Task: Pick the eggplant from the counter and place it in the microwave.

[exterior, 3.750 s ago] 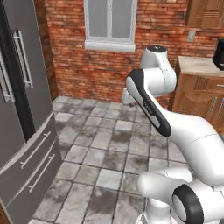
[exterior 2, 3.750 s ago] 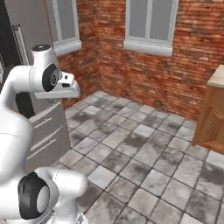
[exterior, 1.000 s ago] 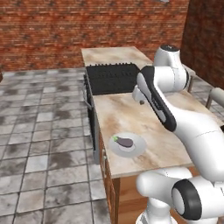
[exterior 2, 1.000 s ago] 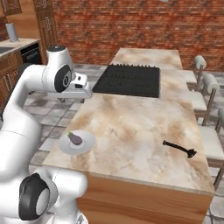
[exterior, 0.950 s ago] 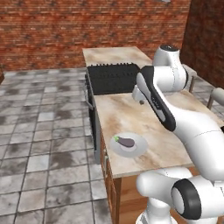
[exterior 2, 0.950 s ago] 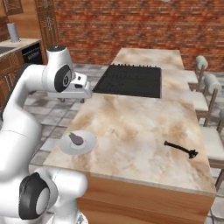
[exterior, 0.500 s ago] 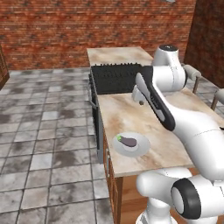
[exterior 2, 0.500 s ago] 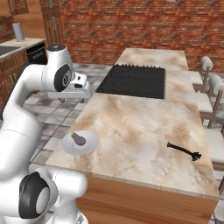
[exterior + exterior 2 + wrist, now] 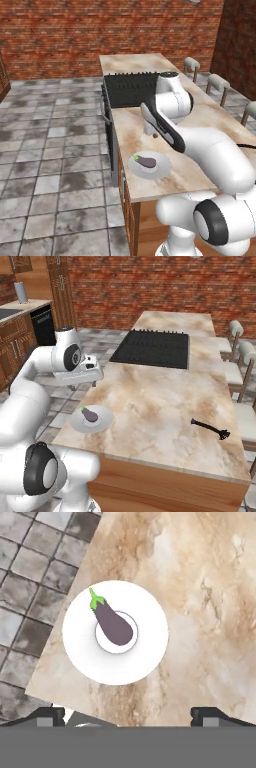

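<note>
While the arm hangs over the near end of the tabletop [image 9: 200,120], the eggplant [image 9: 146,161] lies on a round white plate [image 9: 161,168] close to the near left corner, right by the edge over the tiled floor [image 9: 55,150]. Seen from the hand cam, the eggplant [image 9: 113,623] sits mid-plate, green stem toward the floor side, dark body across the plate's [image 9: 145,657] inner ring. Nothing touches it. The pincer [image 9: 127,714] is above the plate & clear of it; its two dark tips show far apart at the bottom of the hand view, so it's spread wide, holding nothing. In the right base view the hand [image 9: 80,370] is up off the stone, beyond the plate [image 9: 102,423] & toward the cooktop [image 9: 152,348], w/ the eggplant [image 9: 89,414] nearer the camera than it. Further along, the black cooktop is set into the middle of the tabletop, well apart from the plate. Over to the right, a small black utensil [image 9: 209,428] lies flat on the stone near the far-side edge; can't tell what it is. Stools [image 9: 240,356] stand along that right side. Brick wall [image 9: 150,281] at the back.
</note>
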Tool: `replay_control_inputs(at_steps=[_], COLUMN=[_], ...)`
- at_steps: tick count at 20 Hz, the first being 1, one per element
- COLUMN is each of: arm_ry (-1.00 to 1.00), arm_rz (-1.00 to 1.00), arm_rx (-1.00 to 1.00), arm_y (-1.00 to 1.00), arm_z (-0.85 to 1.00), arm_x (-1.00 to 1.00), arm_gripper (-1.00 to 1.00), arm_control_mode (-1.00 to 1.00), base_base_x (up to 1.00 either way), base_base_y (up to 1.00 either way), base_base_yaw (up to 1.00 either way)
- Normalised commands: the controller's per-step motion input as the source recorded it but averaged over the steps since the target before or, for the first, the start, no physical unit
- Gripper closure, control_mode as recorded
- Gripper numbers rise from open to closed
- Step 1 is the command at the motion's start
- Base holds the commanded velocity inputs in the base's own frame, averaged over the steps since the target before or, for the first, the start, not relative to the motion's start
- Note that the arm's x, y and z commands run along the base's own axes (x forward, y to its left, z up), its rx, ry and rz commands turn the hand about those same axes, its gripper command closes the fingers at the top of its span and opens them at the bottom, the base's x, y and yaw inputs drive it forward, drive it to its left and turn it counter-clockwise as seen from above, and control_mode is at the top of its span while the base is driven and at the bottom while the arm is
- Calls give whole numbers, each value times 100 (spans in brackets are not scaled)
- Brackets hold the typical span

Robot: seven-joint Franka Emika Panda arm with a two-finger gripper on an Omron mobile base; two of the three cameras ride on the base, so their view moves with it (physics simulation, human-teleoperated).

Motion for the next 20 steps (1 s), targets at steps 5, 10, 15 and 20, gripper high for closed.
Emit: replay_control_inputs(at_steps=[5,10,15,20], arm_ry=[16,18,8,2], arm_rz=[34,34,27,10], arm_rx=[0,0,0,0], arm_y=[0,0,20,9], arm_z=[-46,-54,-62,-68], arm_x=[2,0,0,1], arm_gripper=[-100,-100,-100,-100], arm_control_mode=[-100,-100,-100,-100], base_base_x=[0,0,0,0], base_base_y=[0,0,0,0], base_base_yaw=[0,0,0,0])
